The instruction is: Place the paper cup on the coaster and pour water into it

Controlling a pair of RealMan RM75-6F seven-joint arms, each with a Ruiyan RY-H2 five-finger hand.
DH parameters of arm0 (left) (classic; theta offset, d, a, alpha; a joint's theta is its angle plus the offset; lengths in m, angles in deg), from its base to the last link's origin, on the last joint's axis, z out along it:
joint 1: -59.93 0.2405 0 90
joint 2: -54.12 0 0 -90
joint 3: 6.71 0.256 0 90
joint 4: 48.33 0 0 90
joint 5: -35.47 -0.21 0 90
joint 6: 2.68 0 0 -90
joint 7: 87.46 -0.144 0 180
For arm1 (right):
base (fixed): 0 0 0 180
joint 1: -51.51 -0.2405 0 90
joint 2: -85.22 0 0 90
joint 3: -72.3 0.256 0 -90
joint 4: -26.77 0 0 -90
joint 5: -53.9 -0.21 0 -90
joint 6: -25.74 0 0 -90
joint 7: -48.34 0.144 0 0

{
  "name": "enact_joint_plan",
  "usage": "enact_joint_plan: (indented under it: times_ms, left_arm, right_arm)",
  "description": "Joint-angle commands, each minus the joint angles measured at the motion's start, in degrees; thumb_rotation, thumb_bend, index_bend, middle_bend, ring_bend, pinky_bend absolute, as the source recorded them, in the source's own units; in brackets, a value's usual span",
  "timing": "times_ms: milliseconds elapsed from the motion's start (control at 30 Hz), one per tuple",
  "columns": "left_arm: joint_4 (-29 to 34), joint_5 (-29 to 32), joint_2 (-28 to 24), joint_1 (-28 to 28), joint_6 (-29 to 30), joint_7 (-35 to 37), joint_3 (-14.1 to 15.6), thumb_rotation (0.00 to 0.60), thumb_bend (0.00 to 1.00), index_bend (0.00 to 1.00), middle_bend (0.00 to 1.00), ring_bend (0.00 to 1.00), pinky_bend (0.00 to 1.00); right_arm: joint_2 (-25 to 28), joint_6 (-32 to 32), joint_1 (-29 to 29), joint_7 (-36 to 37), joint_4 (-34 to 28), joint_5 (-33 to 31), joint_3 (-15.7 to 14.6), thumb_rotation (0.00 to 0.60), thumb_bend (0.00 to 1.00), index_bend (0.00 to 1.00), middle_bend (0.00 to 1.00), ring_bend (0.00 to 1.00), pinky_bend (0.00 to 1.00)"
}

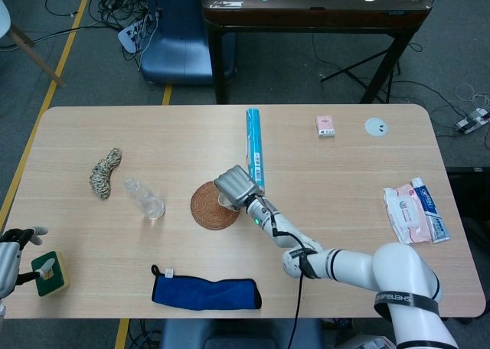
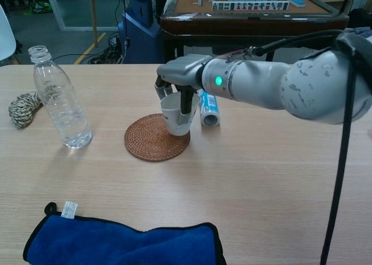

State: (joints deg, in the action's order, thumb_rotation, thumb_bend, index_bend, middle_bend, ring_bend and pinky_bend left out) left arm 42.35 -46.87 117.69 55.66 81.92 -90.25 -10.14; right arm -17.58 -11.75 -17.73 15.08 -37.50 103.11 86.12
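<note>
We see the right hand (image 2: 179,82) reaching in from the right, fingers wrapped over the rim and down the side of a small white paper cup (image 2: 176,117), gripping it firmly. The cup sits upright above the right-hand edge of the round woven brown coaster (image 2: 153,138); whether its base touches the coaster, we cannot tell. From the head view the hand (image 1: 236,187) covers most of the cup, so we cannot see inside it from there, and the chest view shows only the outer wall, the rim and part of the inner wall.

Over to the left stands a clear plastic water bottle (image 2: 59,100), uncapped and upright, well apart from the coaster, with only a shallow layer of water showing at its bottom. Just behind the cup lies a blue-and-white tube-shaped packet (image 2: 207,107) on its side.

The left hand (image 1: 11,251) shows at the near left corner of the light wooden table (image 1: 344,165), fingers apart and holding nothing, beside a green-and-yellow sponge block (image 1: 49,272). A folded blue cloth (image 2: 122,242) lies along the near edge, and a coil of speckled rope (image 1: 105,172) rests to the left of the bottle.
</note>
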Motion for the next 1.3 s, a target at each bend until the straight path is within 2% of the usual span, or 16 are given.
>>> enact_joint_plan:
  times_ms: [33,233,433,567,733,1000,1133,1300]
  left_arm:
    - [0.1,0.0,-0.1,0.0,0.0,0.0,0.0,0.600,0.16,0.35,0.47,0.31,0.56]
    - [0.1,-0.1,-0.1,0.1,0.2,0.0,0.1,0.600,0.16,0.35,0.47,0.31,0.56]
    - [0.3,-0.5,-0.1,0.2,0.5,-0.3,0.2,0.600,0.16,0.35,0.47,0.31,0.56]
    - [0.6,-0.6,-0.2,0.3,0.7,-0.4,0.2,0.600,0.16,0.35,0.47,0.31,0.56]
    - [0.6,-0.6,-0.2,0.3,0.7,-0.4,0.3,0.600,0.16,0.35,0.47,0.31,0.56]
    - [0.7,-0.6,-0.2,0.3,0.7,-0.9,0.3,0.600,0.16,0.35,0.47,0.31,0.56]
    - [0.6,-0.5,-0.1,0.3,0.6,-0.9,0.3,0.600,0.16,0.35,0.47,0.31,0.56]
    - [0.7,-0.4,-0.1,0.2,0.3,-1.3,0.3,0.600,0.16,0.35,0.47,0.31,0.56]
  right_arm:
    - [-1.4,0.9,-1.0,1.2,1.8,0.6,0.2,0.600,0.14,0.50,0.48,0.49,0.58]
    - [-3.5,1.5,-1.8,3.4,4.9,2.1,0.0,0.600,0.14,0.50,0.47,0.49,0.58]
    - [-5.0,1.1,-1.7,6.2,7.0,4.9,-0.3,0.600,0.14,0.49,0.41,0.44,0.58]
    - [-5.8,1.1,-1.6,8.7,8.2,7.3,-0.3,0.600,0.14,0.40,0.32,0.35,0.57]
    - [-6.7,0.8,-1.4,11.1,9.8,10.0,-0.5,0.600,0.12,0.24,0.21,0.25,0.49]
    - [-6.8,-0.1,-0.9,14.2,10.7,13.3,-0.3,0.600,0.00,0.06,0.05,0.12,0.37]
    - [-6.4,-0.7,-0.6,15.0,10.2,14.6,-0.3,0.600,0.00,0.01,0.01,0.10,0.35]
    - [-5.1,-1.9,0.1,14.9,8.0,15.4,-0.1,0.600,0.00,0.01,0.00,0.09,0.34]
